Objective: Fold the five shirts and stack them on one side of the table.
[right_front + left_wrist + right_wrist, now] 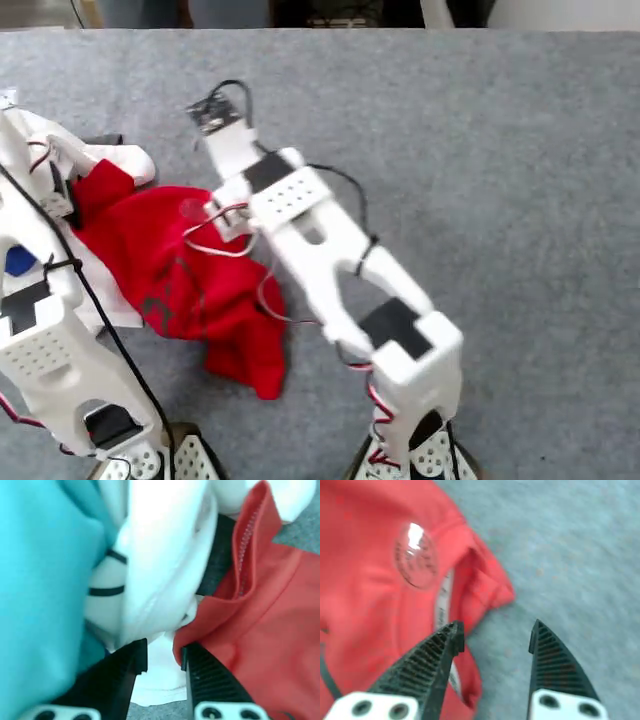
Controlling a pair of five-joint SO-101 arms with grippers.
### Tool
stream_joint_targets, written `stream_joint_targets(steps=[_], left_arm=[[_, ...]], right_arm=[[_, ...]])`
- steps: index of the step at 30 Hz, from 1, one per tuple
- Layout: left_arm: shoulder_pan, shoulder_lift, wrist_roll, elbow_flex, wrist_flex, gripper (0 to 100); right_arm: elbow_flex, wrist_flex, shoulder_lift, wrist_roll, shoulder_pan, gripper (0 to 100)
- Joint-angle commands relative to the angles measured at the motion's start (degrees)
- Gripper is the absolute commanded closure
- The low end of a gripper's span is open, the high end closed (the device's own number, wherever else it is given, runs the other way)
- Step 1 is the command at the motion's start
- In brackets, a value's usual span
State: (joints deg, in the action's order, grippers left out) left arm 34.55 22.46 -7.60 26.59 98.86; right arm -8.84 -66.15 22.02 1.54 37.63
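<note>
Red shirt (pixel 190 285) lying crumpled on left part of grey surface (pixel 480 150), partly overlapping white shirt (pixel 160 555). Right gripper (pixel 497 627) hovering at red shirt's edge, fingers standing well apart, one over red fabric, other over bare surface. Left gripper (pixel 164 647) sitting among pile at surface's left edge, fingers narrowly apart, white fabric showing between them, red hem just beside one finger. Teal shirt (pixel 40 580) lying against white one.
</note>
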Motion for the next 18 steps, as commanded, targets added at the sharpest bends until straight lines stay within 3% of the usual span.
stream_joint_targets(steps=[1,5,11,18], left_arm=[[3.1,-3.2,-0.7,0.7,0.6,86],[3.8,-3.0,-3.1,0.7,0.6,86],[3.5,-3.0,-4.1,0.7,0.6,86],[2.9,-3.0,-4.1,0.7,0.7,86]], right_arm=[[-6.0,0.3,2.5,0.7,3.0,77.3],[-7.8,0.3,7.3,0.7,4.8,79.9],[-7.7,-0.4,11.6,-3.2,4.7,98.7],[-13.4,-19.0,10.5,-12.4,2.2,98.5]])
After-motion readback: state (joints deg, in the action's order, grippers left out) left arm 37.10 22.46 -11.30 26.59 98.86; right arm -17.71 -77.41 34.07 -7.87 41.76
